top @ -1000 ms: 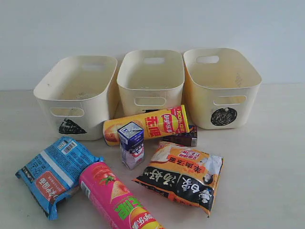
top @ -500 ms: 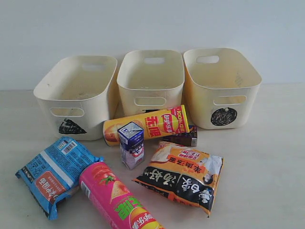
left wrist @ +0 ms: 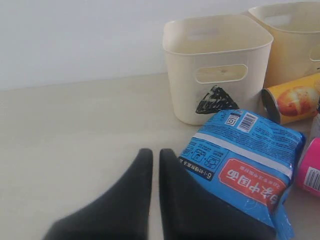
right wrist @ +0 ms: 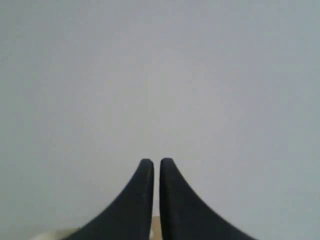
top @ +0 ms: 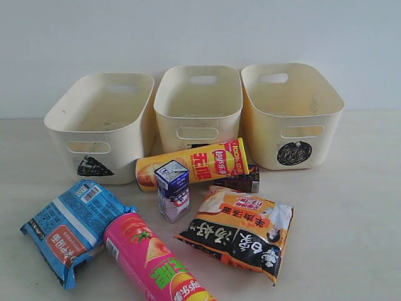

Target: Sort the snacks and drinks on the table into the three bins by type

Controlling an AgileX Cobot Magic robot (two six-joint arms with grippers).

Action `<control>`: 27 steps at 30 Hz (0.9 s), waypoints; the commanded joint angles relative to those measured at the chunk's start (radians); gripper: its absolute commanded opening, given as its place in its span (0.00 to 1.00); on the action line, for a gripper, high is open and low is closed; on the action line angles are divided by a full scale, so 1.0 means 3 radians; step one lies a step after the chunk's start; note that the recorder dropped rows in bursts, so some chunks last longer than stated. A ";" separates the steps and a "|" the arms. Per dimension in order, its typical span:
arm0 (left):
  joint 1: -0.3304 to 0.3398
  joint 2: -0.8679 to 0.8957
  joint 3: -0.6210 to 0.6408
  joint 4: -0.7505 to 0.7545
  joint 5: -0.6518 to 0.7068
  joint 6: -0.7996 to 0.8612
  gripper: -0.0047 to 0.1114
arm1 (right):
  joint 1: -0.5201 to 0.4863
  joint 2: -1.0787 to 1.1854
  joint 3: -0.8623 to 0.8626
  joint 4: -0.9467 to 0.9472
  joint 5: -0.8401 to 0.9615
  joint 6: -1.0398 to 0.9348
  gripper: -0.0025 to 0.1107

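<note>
Sorting had not started, we judged: left end effector (left wrist: 155, 156) and right end effector (right wrist: 156, 164) were pinched shut, empty. The blue crinkly packet (left wrist: 245, 160), well away from the left one, lay on the pale beige bench (top: 351, 219), on the near side of three cream plastic bins (top: 188, 122).

Dark brown rectangular drink carton (top: 244, 182): mostly hidden behind the yellow chip tube (top: 194, 164) and the orange, black and white snack bag (top: 241, 232); its print is too small to read. Pink chip tube (top: 147, 260): lower end cut off by the exterior view's bottom edge. Middle cream plastic bin (top: 198, 100): front mark covered by the yellow tube, only a dark trace showing.
</note>
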 commanded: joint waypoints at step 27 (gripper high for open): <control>-0.0005 -0.0013 0.0010 -0.0006 -0.0007 -0.0023 0.08 | 0.0002 0.2653 -0.1530 -0.0045 -0.0481 0.0604 0.04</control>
